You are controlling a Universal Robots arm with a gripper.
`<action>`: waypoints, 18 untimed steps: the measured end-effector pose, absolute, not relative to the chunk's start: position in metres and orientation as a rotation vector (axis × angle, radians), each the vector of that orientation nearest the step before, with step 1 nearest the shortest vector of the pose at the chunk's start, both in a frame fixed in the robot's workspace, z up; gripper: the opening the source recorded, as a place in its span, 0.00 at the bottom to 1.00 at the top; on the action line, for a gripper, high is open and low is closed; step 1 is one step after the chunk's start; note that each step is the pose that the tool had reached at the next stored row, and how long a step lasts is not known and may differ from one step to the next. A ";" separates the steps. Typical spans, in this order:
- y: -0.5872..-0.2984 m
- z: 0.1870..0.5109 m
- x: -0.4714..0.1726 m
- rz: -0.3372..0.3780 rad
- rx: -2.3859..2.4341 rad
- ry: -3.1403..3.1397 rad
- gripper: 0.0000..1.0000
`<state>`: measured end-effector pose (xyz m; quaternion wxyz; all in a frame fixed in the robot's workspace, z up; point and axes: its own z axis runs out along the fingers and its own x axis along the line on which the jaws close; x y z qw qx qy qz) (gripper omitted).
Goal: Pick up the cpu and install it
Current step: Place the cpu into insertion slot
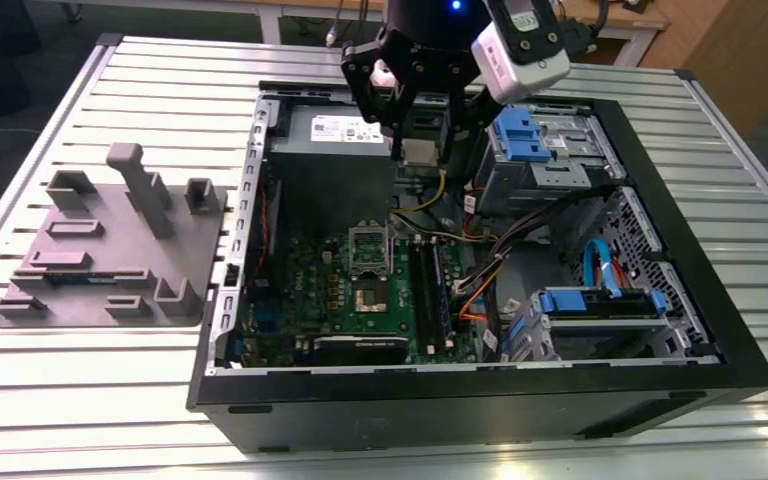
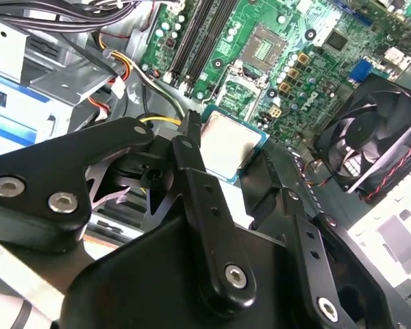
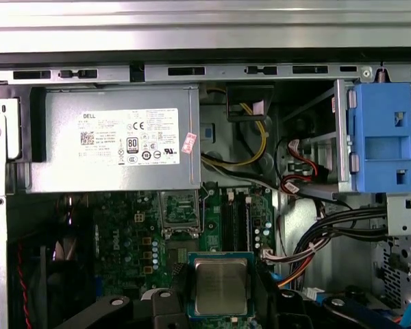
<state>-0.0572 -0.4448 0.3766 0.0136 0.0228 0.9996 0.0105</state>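
CPU (image 1: 420, 152) sits clamped between the two black fingers (image 2: 192, 161) of your gripper (image 1: 420, 158), which close on its opposite edges. You see it in the upper centre of the exterior view, held off the surfaces below, over the far part of the open computer case (image 1: 491, 395). It hangs just beside the edge of the gray power supply (image 1: 331, 140), between that box and the blue drive caddy (image 1: 518, 135).

In both wrist views the CPU (image 2: 229, 144) (image 3: 220, 286) shows its shiny metal lid facing the camera, with the thin green rim around it. The gripper (image 2: 229, 156) (image 3: 220, 296) holds the chip roughly level, and you can see a finger (image 3: 179, 282) pressed against one side of it in the first wrist view.

Your CPU socket (image 1: 373, 295) lies on the green motherboard (image 1: 344, 320), lower in the exterior view than the chip and clearly apart from it. In the second wrist view the socket (image 2: 264, 42) is uncovered, its metal frame tipped open beside it. The memory slots (image 1: 431, 280) run alongside, toward the exterior view's right.

The first wrist view also gives you the power supply (image 3: 113, 147) with its white label, the motherboard (image 3: 144, 233) under it and the drive caddy (image 3: 387, 137). A black case fan (image 2: 370, 137) shows in the second wrist view.

On the exterior view's left, a gray fixture tray (image 1: 104, 250) rests on the slatted table (image 1: 91, 400), close beside the case.
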 end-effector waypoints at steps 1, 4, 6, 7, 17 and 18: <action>-0.445 0.377 -0.057 0.033 0.071 3.113 0.47; -0.446 0.377 -0.057 0.033 0.071 3.113 0.47; -0.446 0.377 -0.057 0.033 0.071 3.113 0.47; -0.446 0.377 -0.057 0.033 0.071 3.113 0.47; -0.452 0.371 -0.057 0.033 0.071 3.113 0.47; -0.453 0.369 -0.058 0.033 0.071 3.114 0.47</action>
